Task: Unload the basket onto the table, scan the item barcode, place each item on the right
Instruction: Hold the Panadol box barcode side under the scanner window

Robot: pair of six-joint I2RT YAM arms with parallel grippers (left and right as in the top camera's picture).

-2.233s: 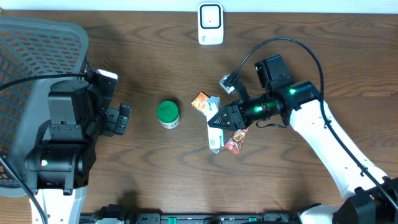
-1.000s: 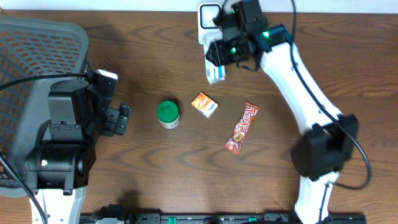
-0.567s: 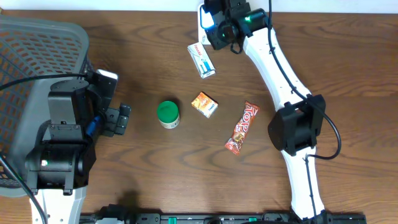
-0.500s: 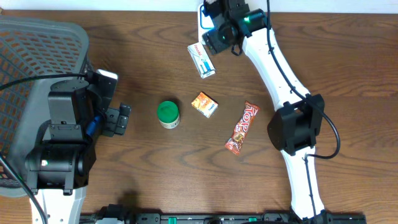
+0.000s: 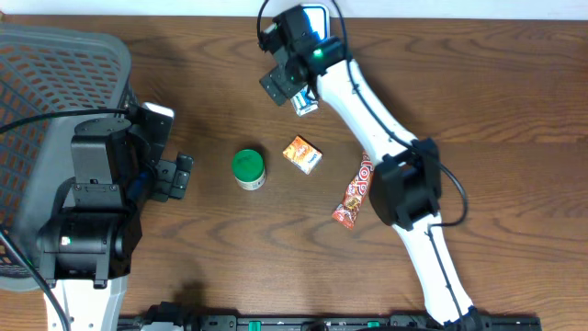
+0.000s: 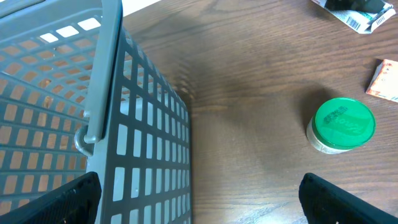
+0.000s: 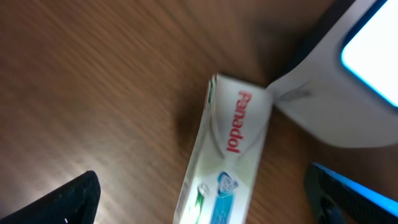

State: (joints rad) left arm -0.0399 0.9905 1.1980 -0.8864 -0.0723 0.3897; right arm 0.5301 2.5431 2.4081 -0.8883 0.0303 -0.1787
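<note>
Right gripper (image 7: 206,198) jaws wide apart over the medicine box (image 7: 231,158), not holding it. Box lies flat on the table (image 5: 478,110), just beside the scanner (image 7: 339,87). Left gripper (image 6: 208,200) open, empty, by the basket (image 6: 106,93).

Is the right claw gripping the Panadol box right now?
No, the Panadol box lies on the table while the right claw stands open, its tips well clear of the box on both sides.

Grey basket (image 6: 149,155), green-lidded jar (image 6: 343,124), barcoded box (image 6: 360,20)
</note>
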